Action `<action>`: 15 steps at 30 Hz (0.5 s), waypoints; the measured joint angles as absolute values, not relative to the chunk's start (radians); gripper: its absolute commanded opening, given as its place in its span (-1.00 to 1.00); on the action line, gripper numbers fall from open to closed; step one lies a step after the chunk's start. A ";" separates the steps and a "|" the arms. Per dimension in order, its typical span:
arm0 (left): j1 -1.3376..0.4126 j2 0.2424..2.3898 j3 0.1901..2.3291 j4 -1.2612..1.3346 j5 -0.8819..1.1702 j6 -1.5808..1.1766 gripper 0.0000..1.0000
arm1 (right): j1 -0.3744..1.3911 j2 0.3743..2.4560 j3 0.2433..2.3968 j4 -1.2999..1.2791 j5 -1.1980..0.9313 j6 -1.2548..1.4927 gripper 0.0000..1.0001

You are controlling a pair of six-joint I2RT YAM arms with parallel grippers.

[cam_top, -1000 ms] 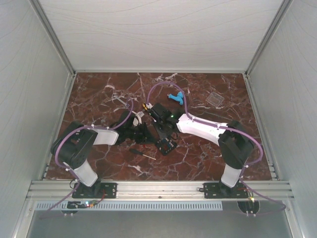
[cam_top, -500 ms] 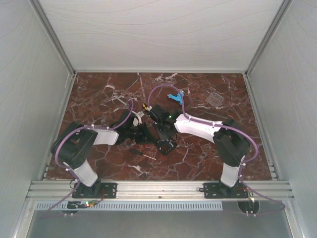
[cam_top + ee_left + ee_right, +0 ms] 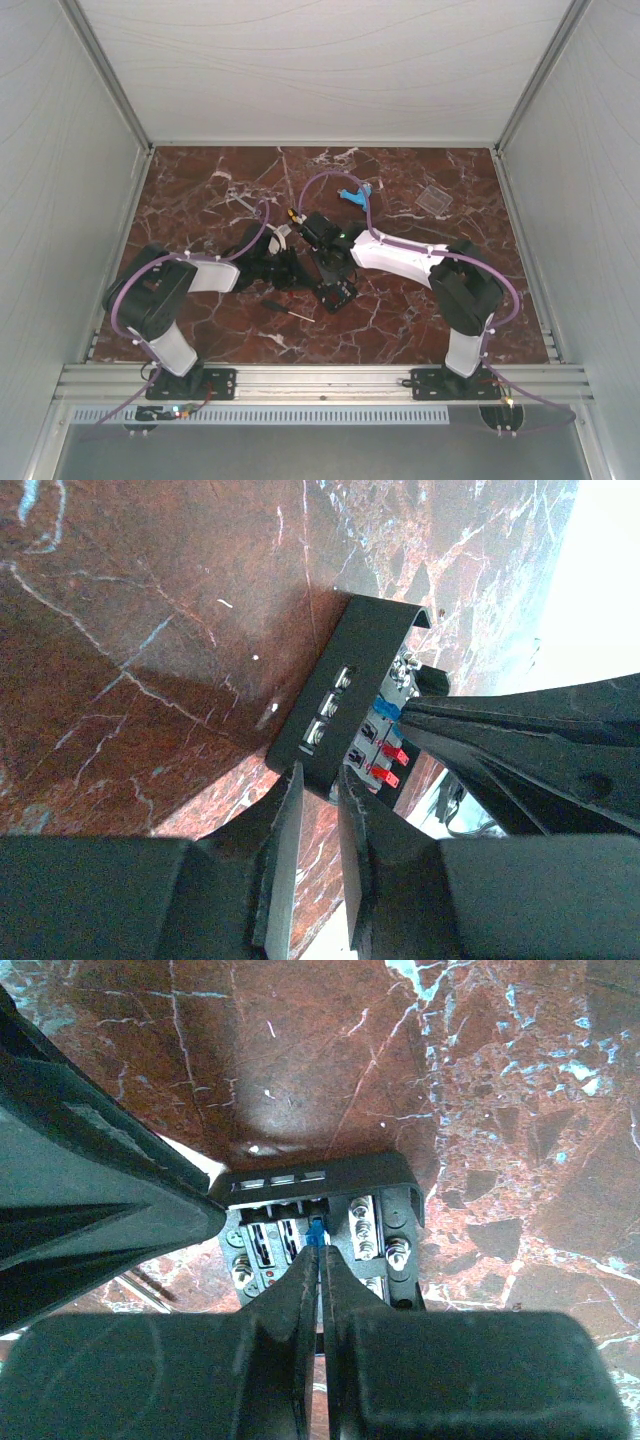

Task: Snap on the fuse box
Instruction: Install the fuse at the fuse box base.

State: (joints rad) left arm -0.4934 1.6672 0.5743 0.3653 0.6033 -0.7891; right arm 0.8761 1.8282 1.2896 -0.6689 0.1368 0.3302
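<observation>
Fuse box on counter: left end effector pinches its wall, right end effector squeezed shut over it.

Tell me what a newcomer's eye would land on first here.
Both arms meet mid-table over the black fuse box. The left gripper clamps its side wall, while the right gripper, shut, points into the open top beside a small blue fuse. The clear cover lies apart, at the far right of the red marble table.
</observation>
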 measured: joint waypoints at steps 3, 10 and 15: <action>-0.493 1.667 0.574 0.365 0.603 -0.789 -0.61 | 0.875 1.828 1.282 -0.669 0.139 0.331 -1.00; -0.493 1.667 0.574 0.365 0.603 -0.788 -0.62 | 0.865 1.813 1.238 -0.644 0.132 0.339 -1.00; -0.493 1.667 0.575 0.365 0.603 -0.786 -0.62 | 0.861 1.810 1.221 -0.627 0.125 0.339 -1.00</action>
